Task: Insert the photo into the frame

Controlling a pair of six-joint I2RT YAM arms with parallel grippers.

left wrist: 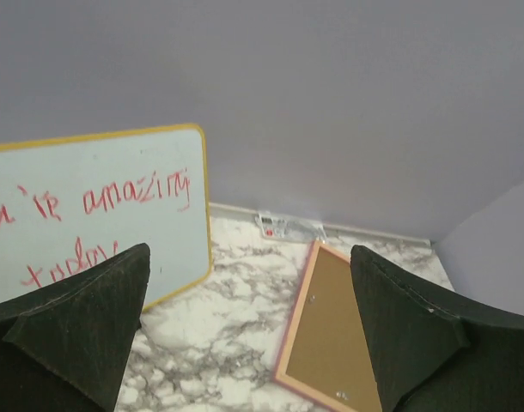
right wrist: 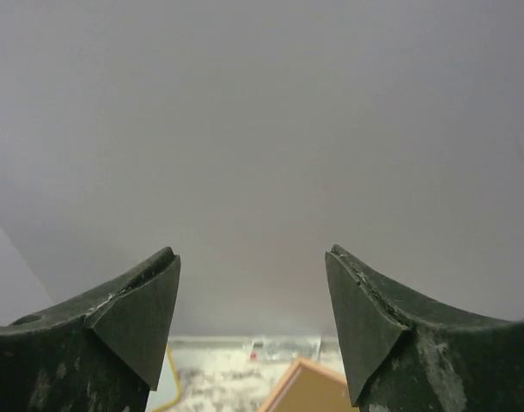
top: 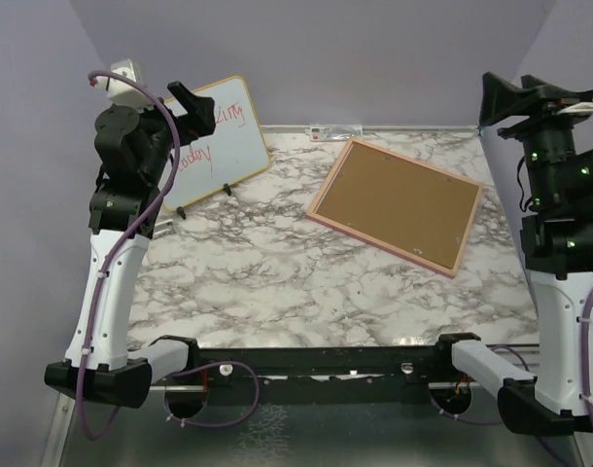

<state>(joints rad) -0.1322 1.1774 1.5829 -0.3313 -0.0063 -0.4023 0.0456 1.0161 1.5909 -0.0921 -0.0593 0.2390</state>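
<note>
The frame [top: 396, 204] lies face down at the back right of the marble table, its brown backing board up inside the pinkish wood border. It also shows in the left wrist view [left wrist: 326, 335] and its corner in the right wrist view [right wrist: 309, 390]. The photo is not in view. My left gripper [top: 194, 105] is open and empty, raised high at the left in front of the whiteboard. My right gripper [top: 520, 97] is open and empty, raised high at the right edge, apart from the frame.
A yellow-edged whiteboard [top: 219, 141] with red handwriting stands on a small easel at the back left; it also shows in the left wrist view [left wrist: 90, 210]. A small clear item [top: 331, 129] lies at the table's back edge. Grey walls enclose the table.
</note>
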